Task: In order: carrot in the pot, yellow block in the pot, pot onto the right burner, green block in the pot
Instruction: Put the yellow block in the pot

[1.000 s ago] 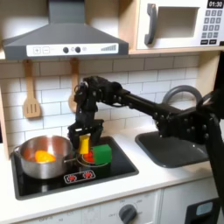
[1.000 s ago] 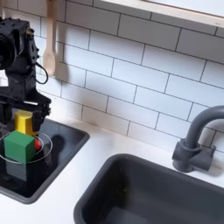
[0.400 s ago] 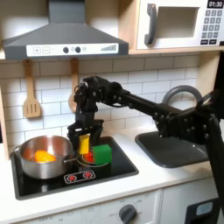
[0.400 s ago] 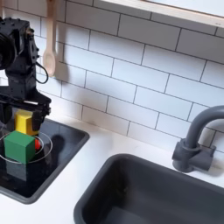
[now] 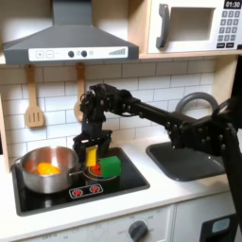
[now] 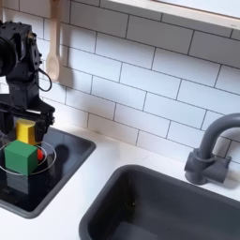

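First exterior view: the gripper (image 5: 92,151) hangs fingers-down over the stovetop (image 5: 57,199), its two fingers open around the yellow block (image 5: 92,152), which stands upright between them. Whether the block rests on the burner or is lifted clear cannot be told. Just to the gripper's right in the first exterior view, the green block (image 5: 111,166) sits on the right burner, close beside the yellow block. To the gripper's left in the first exterior view, the pot (image 5: 46,168) stands on the left burner with the carrot (image 5: 44,168) lying inside as an orange shape. A wooden spatula (image 5: 34,104) hangs on the tiled wall above and left of the gripper.

Second exterior view: the gripper (image 6: 24,129) is again open around the yellow block (image 6: 25,130). The green block (image 6: 21,157) lies in front of it, nearer the camera. The sink (image 6: 164,206) and faucet (image 6: 211,150) lie well apart, toward the second exterior view's right, set in the counter (image 6: 103,165)
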### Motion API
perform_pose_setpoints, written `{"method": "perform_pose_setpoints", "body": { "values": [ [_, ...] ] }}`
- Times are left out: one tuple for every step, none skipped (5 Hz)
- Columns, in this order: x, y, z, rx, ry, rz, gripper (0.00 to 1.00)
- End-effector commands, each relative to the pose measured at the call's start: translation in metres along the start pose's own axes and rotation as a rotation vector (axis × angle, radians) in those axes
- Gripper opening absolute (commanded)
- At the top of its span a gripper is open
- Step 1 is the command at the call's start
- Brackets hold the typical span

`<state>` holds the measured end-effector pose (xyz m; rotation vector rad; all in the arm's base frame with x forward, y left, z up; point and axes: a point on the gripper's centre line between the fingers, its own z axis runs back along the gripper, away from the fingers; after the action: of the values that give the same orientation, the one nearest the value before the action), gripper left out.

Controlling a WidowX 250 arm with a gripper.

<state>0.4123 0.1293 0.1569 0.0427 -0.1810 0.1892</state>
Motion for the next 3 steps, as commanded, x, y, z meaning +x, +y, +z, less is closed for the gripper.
{"method": "perform_pose_setpoints", "body": {
  "values": [
    [0.0005, -0.0003, -0.0067, -0.006, 0.010, -0.001, 1.00],
    [0.0006, 0.0009, -0.0071, -0.006, 0.014, -0.001, 1.00],
    [0.0017, -0.0011, -0.0050, -0.007, 0.006, -0.005, 1.00]
  ]
}}
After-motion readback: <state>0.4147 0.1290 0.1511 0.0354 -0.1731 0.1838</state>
